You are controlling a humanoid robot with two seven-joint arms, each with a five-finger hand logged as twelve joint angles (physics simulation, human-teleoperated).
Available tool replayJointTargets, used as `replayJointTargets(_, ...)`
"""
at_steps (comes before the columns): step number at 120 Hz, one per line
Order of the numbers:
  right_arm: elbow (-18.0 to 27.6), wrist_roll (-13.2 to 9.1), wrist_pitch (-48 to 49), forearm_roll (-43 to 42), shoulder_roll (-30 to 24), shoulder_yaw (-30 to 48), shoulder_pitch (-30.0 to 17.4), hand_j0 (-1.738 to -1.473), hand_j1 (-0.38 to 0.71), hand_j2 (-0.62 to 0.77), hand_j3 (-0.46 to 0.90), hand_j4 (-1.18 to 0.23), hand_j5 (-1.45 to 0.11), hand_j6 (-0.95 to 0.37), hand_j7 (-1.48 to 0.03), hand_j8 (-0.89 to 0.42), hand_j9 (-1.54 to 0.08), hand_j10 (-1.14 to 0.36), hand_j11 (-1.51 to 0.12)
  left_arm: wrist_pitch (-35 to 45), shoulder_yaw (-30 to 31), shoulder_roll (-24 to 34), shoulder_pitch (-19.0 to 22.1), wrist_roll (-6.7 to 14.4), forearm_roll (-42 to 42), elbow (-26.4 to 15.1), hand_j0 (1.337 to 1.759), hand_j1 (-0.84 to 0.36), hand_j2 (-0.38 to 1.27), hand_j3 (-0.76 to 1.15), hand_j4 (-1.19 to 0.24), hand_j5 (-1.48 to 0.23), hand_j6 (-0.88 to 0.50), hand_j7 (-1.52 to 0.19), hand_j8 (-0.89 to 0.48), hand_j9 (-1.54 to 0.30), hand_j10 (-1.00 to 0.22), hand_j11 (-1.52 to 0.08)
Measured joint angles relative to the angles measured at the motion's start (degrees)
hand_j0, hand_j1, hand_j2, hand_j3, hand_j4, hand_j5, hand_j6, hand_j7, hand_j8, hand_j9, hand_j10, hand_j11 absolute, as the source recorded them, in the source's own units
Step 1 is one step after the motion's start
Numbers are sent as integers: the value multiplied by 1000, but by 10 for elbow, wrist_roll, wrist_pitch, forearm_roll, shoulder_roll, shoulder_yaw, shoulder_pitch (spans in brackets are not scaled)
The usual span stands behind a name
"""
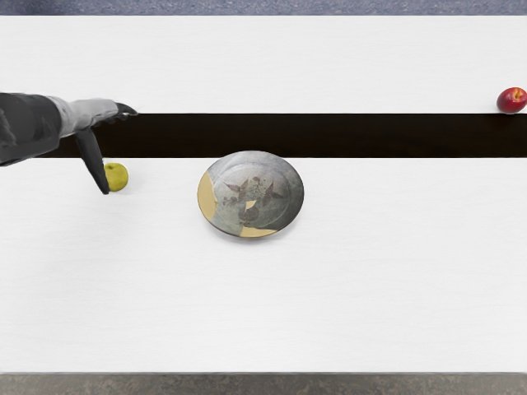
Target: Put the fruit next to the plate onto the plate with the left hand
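A small yellow-green fruit [117,176] lies on the white table, left of a grey patterned plate [216,216]. My left hand [105,148] comes in from the left edge and hovers over the fruit's left side. Its fingers are spread: one long dark finger [93,162] points down beside the fruit, another points right near the dark gap. The hand holds nothing. The plate carries no fruit. The right arm is out of view.
A red apple [511,99] sits at the far right edge by the dark gap [329,136] that runs across the table. White tabletop [370,271] stretches in front of and to the right of the plate.
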Motion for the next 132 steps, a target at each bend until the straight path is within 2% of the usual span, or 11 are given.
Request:
replayJointTargets(22, 0, 0, 0, 0, 0, 0, 0, -1658, -327, -4, 0, -19, -24, -19, -24, -19, -24, -19, -24, 77, 47, -53, 5, 0, 54, 1, 1658, 254, 18, 0, -85, -105, -86, -105, -85, -104, -84, -104)
replayJointTargets(36, 0, 0, 0, 0, 0, 0, 0, -1658, -327, -4, 0, -19, -24, -19, -24, -19, -24, -19, -24, 133, 72, -57, 13, 0, 91, 6, 1658, 246, 20, 0, -92, -114, -93, -114, -93, -114, -91, -114)
replayJointTargets(48, 0, 0, 0, 0, 0, 0, 0, -1658, -327, -4, 0, -19, -24, -19, -24, -19, -24, -19, -24, 159, 94, -60, 40, 0, 104, 8, 1658, 233, 22, 0, -103, -129, -104, -128, -104, -128, -102, -128)
replayJointTargets(89, 0, 0, 0, 0, 0, 0, 0, -1658, -327, -4, 0, -19, -24, -19, -24, -19, -24, -19, -24, 174, 109, -61, 60, 0, 112, 11, 1658, -20, 65, 0, -314, -403, -315, -403, -315, -403, -313, -402)
replayJointTargets(107, 0, 0, 0, 0, 0, 0, 0, -1658, -327, -4, 0, -19, -24, -19, -24, -19, -24, -19, -24, 174, 111, -60, 60, 0, 112, 12, 1658, -84, 76, 0, -367, -473, -368, -473, -365, -472, -367, -472)
replayJointTargets(123, 0, 0, 0, 0, 0, 0, 0, -1658, -327, -4, 0, -19, -24, -19, -24, -19, -24, -18, -24, 174, 108, -62, 57, 0, 112, 40, 1658, -100, 79, 0, -381, -490, -382, -490, -392, -490, -380, -490)
replayJointTargets(132, 0, 0, 0, 0, 0, 0, 0, -1658, -327, -4, 0, -19, -24, -19, -24, -19, -24, -18, -24, 174, 106, -97, 59, 0, 112, 68, 1658, -97, 79, 0, -377, -487, -378, -486, -385, -486, -377, -486)
